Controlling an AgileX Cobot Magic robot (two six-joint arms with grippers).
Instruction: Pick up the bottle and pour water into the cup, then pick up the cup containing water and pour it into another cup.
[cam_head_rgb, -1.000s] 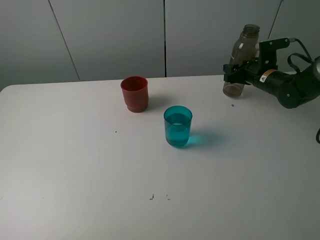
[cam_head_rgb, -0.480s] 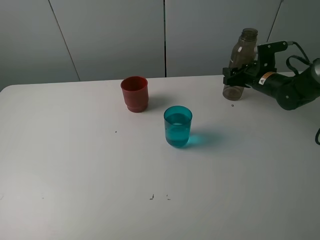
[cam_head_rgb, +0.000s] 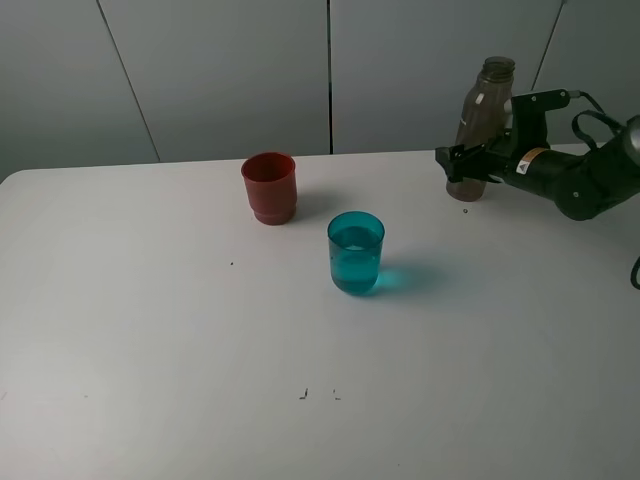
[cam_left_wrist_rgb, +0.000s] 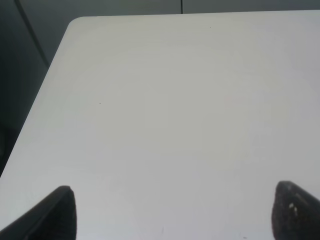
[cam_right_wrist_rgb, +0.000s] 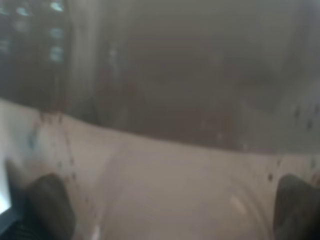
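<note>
Grey wall panels (cam_head_rgb: 220, 70) back a white table (cam_head_rgb: 150, 350) in the exterior high view; all three task items stand on this table.

- Bottle (cam_head_rgb: 488, 95): upright near the far right of the table, base down; smoky grey-brown, translucent, narrow-necked, clearly taller than either cup.
- Right gripper (cam_head_rgb: 462, 160): level with the lower half of the bottle; one finger shows just beside the bottle's wall, the other is hidden behind it.
- Teal cup (cam_head_rgb: 356, 252): near the table centre, well apart from the bottle; translucent, smooth, slightly tapered; water is visible inside, reaching well up the wall.
- Red cup (cam_head_rgb: 269, 187): behind and to the left of the teal cup, near it but not touching; opaque, with a stepped base; its contents cannot be determined.

Left wrist view: bare table (cam_left_wrist_rgb: 175, 100) only; the left gripper (cam_left_wrist_rgb: 172, 212) shows two dark fingertips set wide apart with nothing between them; jaws fully spread, empty.

Right wrist view: the bottle (cam_right_wrist_rgb: 165, 125) fills the picture, blurred and brown, with droplets on its wall; the right gripper (cam_right_wrist_rgb: 167, 205) shows dark fingertips (cam_right_wrist_rgb: 47, 202) at opposite sides; jaws spread wide around the bottle and apparently off its wall, though blur prevents confirming contact.

Progress, as a judgement: the first pour is complete, since the teal cup holds water and the bottle stands on the table; remaining steps are to grasp the teal cup, carry it to the red cup and pour.
</note>
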